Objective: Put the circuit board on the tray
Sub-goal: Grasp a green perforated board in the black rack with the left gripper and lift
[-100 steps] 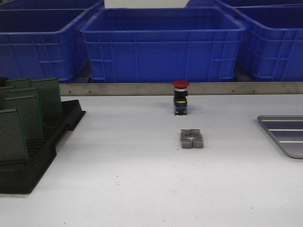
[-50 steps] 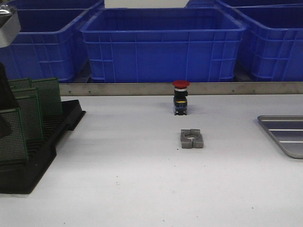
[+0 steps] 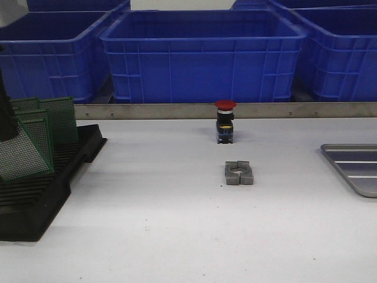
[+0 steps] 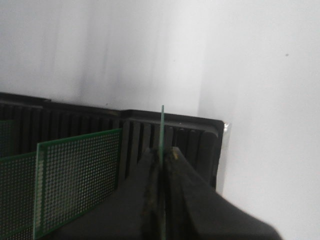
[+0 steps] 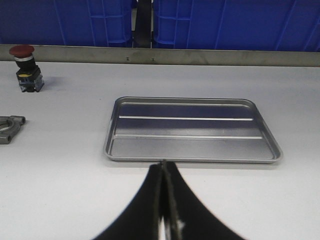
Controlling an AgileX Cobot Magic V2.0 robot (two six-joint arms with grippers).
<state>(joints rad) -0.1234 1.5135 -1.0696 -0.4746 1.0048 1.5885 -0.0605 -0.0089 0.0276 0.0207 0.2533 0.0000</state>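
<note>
Board grabbed and tilting out of the rack, tray not reached yet.

Biggest stuff first: the blue bins [image 3: 203, 56] sit along the far edge, the black rack [image 3: 44, 191] is near left, and the tray [image 3: 353, 168] is far right, with nothing on it in the right wrist view. The left gripper [image 4: 162, 162] is pinched tight on the circuit board [image 3: 23, 150], which leans over the rack, so the whole carry across and the drop-off are left. The right gripper [image 5: 162, 200] is closed with nothing in it, hovering near the tray.

Factory workbench — blue crates [image 3: 203, 53], circuit-board rack [image 3: 44, 180].
</note>
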